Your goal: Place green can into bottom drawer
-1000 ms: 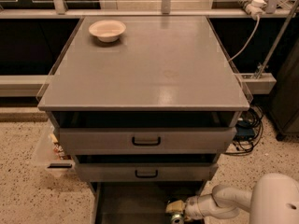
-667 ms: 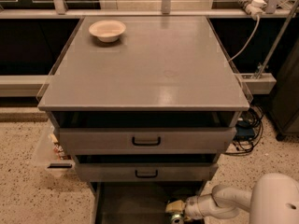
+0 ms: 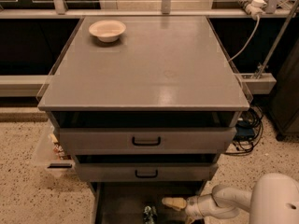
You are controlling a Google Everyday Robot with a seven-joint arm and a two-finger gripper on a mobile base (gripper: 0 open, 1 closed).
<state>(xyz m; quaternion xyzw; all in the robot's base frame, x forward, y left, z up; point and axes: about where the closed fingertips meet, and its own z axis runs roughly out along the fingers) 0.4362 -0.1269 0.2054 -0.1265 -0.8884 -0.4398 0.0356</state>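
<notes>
1. Nearest, the bottom drawer (image 3: 120, 203) stands pulled out at floor level, a dark grey tray. The green can (image 3: 149, 213) sits inside it near the middle, partly cut by the frame's near edge; whether it is upright cannot be told.
2. The gripper (image 3: 173, 203) reaches into the drawer from the right on a white arm (image 3: 219, 202), just right of the can and apparently apart from it. The gripper is spread fully open.
3. Above, the middle drawer (image 3: 117, 172) and top drawer (image 3: 103, 141) each stand slightly ajar, with dark handles; their contents are hidden.
4. Left of the cabinet, a clear plastic bin (image 3: 46, 152) on the speckled floor holds small items too blurred to name.
5. Right, cables (image 3: 246, 125) tangle on the floor.
6. On the grey cabinet top (image 3: 154, 73), a shallow cream bowl (image 3: 107, 30) sits at the far left corner, with nothing visible inside.
</notes>
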